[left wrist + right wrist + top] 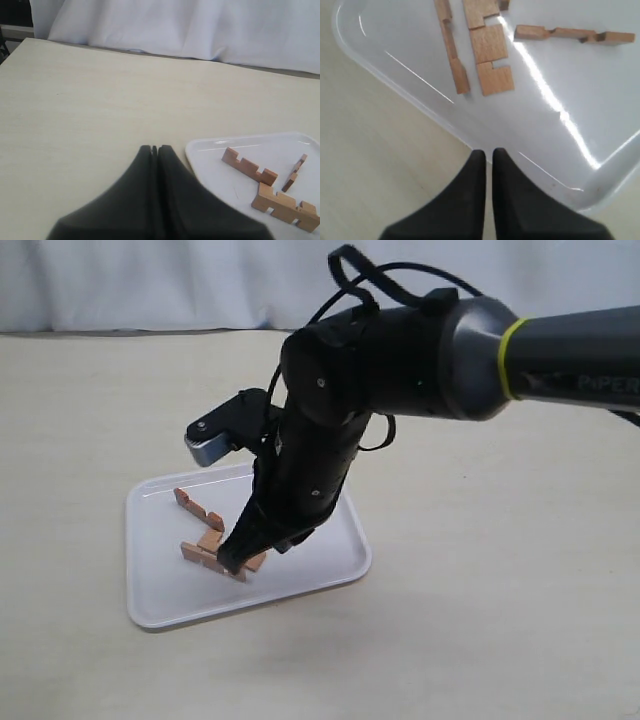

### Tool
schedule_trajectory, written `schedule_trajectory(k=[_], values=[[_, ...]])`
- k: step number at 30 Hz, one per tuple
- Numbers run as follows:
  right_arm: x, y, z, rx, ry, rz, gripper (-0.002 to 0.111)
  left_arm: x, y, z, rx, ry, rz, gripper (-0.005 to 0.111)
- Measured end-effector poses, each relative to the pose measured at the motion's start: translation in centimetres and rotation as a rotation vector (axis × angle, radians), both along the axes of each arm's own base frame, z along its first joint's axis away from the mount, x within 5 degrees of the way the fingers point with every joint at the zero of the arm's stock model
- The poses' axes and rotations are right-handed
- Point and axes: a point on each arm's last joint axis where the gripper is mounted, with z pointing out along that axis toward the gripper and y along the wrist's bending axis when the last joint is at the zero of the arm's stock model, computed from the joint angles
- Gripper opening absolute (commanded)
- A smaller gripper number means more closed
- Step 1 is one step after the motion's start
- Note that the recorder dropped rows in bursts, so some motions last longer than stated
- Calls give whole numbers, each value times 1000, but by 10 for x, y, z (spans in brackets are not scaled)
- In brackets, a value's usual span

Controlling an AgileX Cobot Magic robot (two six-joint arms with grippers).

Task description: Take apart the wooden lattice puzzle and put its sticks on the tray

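Observation:
No assembled lattice shows; the reddish-brown notched sticks lie loose on the white tray (335, 558). One stick (198, 506) lies apart toward the tray's back, and others (207, 556) are grouped near its middle. My right gripper (232, 565) moves above the tray beside that group, its arm hiding part of the tray. In the right wrist view its fingers (489, 152) are shut and empty above the tray's rim (560, 172), with sticks (452, 50) (490, 47) (575, 35) beyond. My left gripper (154, 148) is shut and empty over the table beside the tray (210, 150), well away from the sticks (249, 167) (294, 173) (285, 205).
The tray rests on a pale beige table (480, 620) with a white cloth backdrop (150, 280) behind. The right arm's thick dark body (400, 350) stretches in from the right above the tray. The left arm does not appear in the exterior view.

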Motion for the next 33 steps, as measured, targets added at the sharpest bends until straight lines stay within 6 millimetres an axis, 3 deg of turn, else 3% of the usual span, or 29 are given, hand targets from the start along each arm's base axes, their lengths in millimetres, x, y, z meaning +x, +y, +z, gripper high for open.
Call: schedule_trajectory(k=[4,8,12,16,19,21,23,28,31,33], values=[[5,-27,22,13,-11,-94,5,0,0,0,0,0,0,0],[10,-83,46,16,-19,-256,5,0,0,0,0,0,0,0],[-2,-139,52,2,-36,-410,5,0,0,0,0,0,0,0],[-19,-188,44,1,-58,-563,5,0,0,0,0,0,0,0],[-46,-236,19,-12,-69,-729,5,0,0,0,0,0,0,0],[-61,-253,9,-31,-67,-784,5,0,0,0,0,0,0,0],[-71,-259,18,-34,-106,-808,5,0,0,0,0,0,0,0],[-95,-255,70,-17,-331,-801,5,0,0,0,0,0,0,0],[-118,-249,85,3,-503,-795,5,0,0,0,0,0,0,0],[-139,-244,81,23,-619,-796,5,0,0,0,0,0,0,0]])
